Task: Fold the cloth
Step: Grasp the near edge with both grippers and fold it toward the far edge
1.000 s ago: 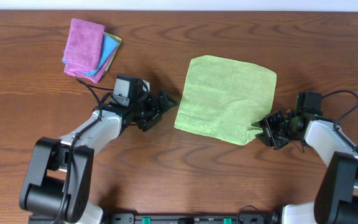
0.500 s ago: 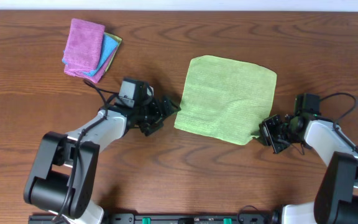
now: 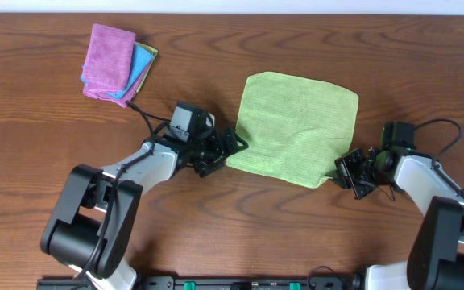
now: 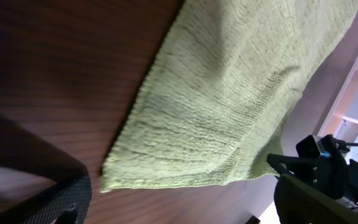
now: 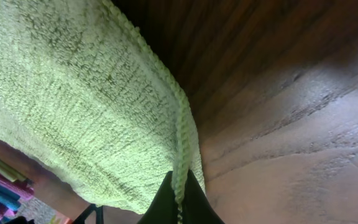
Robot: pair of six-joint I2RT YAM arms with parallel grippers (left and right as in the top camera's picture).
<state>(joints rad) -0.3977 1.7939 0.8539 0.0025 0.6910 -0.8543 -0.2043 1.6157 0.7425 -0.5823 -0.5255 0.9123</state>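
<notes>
Right gripper (image 3: 342, 171) pinches the green cloth's (image 3: 296, 121) five-o'clock corner (only its wrist view shows the hem clamped). Left gripper (image 3: 227, 151), fingers spread, sits at the seven-o'clock corner. The cloth lies flat on the table (image 3: 47, 193); folded cloths (image 3: 115, 64) lie far off at ten o'clock.

Tabletop (image 3: 39, 97): we see dark brown wood grain filling nearly the whole overhead view.
Far edge: we see a thin pale strip (image 3: 232, 6); wall or floor, we cannot tell.
Light: we see a soft sheen (image 5: 303, 143) on the wood.
</notes>
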